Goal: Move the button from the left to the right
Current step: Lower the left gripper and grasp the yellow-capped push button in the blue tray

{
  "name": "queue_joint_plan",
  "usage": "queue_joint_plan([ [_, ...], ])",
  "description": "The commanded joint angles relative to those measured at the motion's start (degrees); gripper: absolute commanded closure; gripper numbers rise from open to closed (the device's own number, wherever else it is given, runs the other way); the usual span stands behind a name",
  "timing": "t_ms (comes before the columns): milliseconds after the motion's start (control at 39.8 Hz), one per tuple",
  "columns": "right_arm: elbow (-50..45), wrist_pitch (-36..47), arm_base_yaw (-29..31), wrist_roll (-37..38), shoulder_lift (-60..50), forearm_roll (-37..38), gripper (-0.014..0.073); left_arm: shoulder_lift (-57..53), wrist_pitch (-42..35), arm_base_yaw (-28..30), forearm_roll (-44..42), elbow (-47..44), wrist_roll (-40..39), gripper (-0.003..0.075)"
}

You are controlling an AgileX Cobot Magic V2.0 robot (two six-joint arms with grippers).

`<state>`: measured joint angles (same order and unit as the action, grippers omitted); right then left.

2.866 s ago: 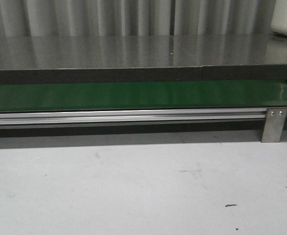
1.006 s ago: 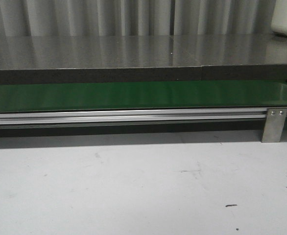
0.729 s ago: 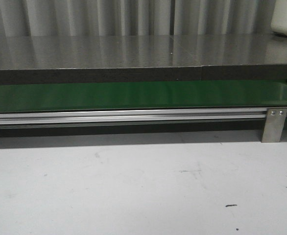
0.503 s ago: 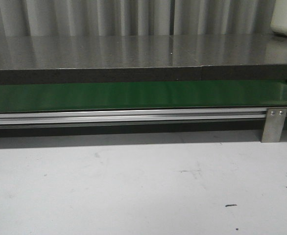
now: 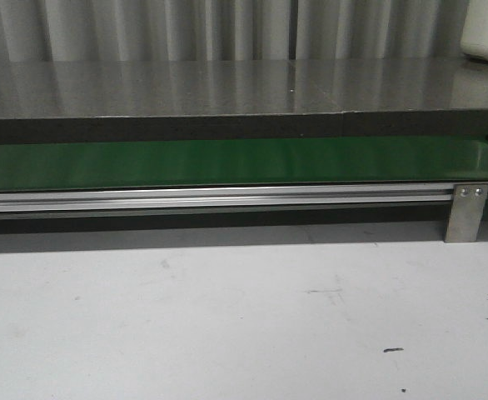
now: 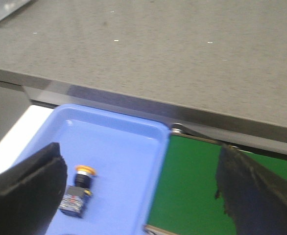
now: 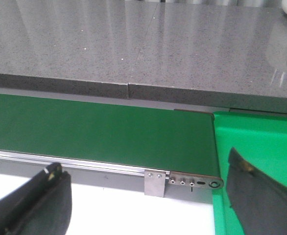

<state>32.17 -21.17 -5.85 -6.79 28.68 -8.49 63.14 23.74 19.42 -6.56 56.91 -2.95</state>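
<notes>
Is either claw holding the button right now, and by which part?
Neither. Both claws are open and empty; the button lies loose in the blue tray, by the left claw.

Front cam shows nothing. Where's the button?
Left wrist view only: the button lies in the blue tray beside the green belt's end.

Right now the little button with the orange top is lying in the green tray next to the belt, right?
Not quite. The button is lying in a blue tray, not a green one. The left wrist view shows it there, on its side, beside the end of the green belt. The left gripper is open above it.
</notes>
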Motion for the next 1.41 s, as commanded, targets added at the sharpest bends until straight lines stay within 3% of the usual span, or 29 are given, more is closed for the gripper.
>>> queue_joint_plan([
  [0,2.00,4.52,0.40,-0.26,0.51,-0.18,-0.0060,3.49,-2.57,1.60,-4.55,4.67,0.92,0.0136],
  [126,2.00,4.52,0.40,-0.26,0.51,-0.18,-0.0060,9.24,-2.44,3.28,-10.06,6.32,0.92,0.0136],
  [453,2.00,4.52,0.40,-0.26,0.51,-0.18,-0.0060,25.28,5.98,9.56,-9.88,13.76,0.92,0.0135],
  [654,2.00,4.52,0.40,-0.26,0.51,-0.18,-0.0060,35.25,13.26,10.85,-5.84,21.11,5.32,0.0135],
  [754,2.00,4.52,0.40,-0.26,0.51,-0.18,-0.0060,38.60,13.49,11.08,-1.18,23.85,10.11,0.0136],
  [1006,2.00,4.52,0.40,-0.26,0.51,-0.18,-0.0060,46.98,18.51,13.59,0.80,31.26,12.30,0.0136],
  [1207,2.00,4.52,0.40,-0.26,0.51,-0.18,-0.0060,51.00,19.55,14.49,5.05,34.11,19.15,0.0136],
  [1383,2.00,4.52,0.40,-0.26,0.51,-0.18,-0.0060,54.90,20.88,15.05,6.15,36.50,19.78,0.0136],
])
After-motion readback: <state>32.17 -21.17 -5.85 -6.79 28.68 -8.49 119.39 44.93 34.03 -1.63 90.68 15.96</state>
